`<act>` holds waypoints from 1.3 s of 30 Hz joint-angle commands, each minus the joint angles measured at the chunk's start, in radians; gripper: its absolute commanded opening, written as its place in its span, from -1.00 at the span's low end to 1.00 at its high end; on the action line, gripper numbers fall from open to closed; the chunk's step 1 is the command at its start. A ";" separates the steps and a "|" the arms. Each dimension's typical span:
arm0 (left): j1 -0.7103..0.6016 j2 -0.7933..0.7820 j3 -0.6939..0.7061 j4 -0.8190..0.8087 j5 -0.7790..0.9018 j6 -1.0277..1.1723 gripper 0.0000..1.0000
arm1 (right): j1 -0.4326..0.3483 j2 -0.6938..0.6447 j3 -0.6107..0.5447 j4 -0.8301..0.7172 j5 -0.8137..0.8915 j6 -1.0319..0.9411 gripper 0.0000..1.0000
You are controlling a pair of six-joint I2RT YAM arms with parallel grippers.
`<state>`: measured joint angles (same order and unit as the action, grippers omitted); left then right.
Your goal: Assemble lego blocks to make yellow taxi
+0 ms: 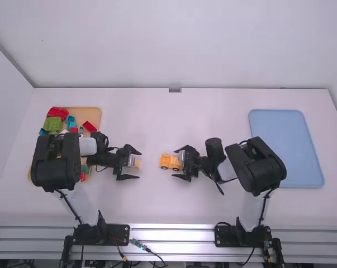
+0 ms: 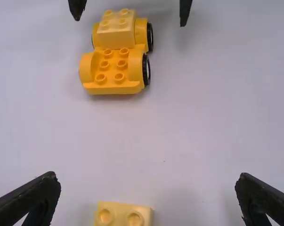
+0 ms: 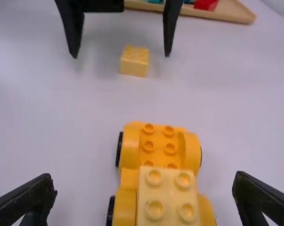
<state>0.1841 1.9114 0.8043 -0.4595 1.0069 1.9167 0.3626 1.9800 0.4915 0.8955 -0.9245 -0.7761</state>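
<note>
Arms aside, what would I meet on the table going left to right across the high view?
Wooden tray with assorted blocks → small yellow block → wheeled yellow car → blue tray.

- The high view looked forward and down from well above the table (image 1: 213, 111).
- Both wrist views looked obliquely down from close by, facing each other, and shared the yellow car (image 2: 112, 70).
</note>
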 commanded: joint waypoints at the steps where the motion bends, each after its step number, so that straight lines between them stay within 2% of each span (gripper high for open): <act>1: 0.000 0.004 0.022 -0.009 0.048 0.066 0.98 | -0.001 0.012 -0.011 0.007 0.062 0.054 0.98; 5: -0.001 0.004 0.021 0.004 0.021 0.063 0.98 | 0.003 0.058 0.020 0.009 0.050 0.053 0.98; 8: 0.010 0.004 0.019 -0.001 0.022 0.063 0.98 | 0.000 0.140 0.084 0.009 -0.027 0.083 0.98; 13: 0.019 0.004 0.011 0.037 0.030 0.042 0.98 | -0.028 0.163 0.105 0.020 -0.131 0.088 0.98; 18: 0.019 0.005 0.008 0.048 0.006 0.033 0.99 | -0.049 0.163 0.046 0.169 -0.114 0.143 0.98; 19: 0.019 0.005 0.007 0.058 -0.022 0.043 0.88 | -0.050 0.163 0.025 0.220 -0.104 0.164 0.98; 22: 0.017 0.030 0.018 0.126 -0.012 -0.076 1.00 | -0.048 0.163 -0.009 0.308 -0.064 0.202 0.98; 24: 0.016 0.054 0.041 0.102 0.003 -0.106 0.98 | -0.050 0.163 -0.023 0.340 -0.049 0.216 0.98; 28: 0.012 0.072 0.102 -0.114 -0.011 0.081 0.98 | -0.051 0.163 -0.051 0.404 -0.039 0.227 0.98; 30: 0.019 0.072 0.142 -0.176 -0.040 0.082 0.98 | -0.051 0.163 -0.059 0.424 -0.035 0.226 0.98; 33: 0.026 0.072 0.166 -0.197 -0.062 0.044 0.98 | -0.045 0.163 -0.056 0.419 -0.036 0.227 0.98; 39: 0.019 0.119 0.140 -0.103 -0.027 -0.011 0.98 | -0.047 0.163 0.012 0.285 -0.048 0.227 0.98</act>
<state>0.1986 1.9907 0.9619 -0.5625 0.9501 1.9182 0.3130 2.1357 0.4690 1.1999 -0.9623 -0.5556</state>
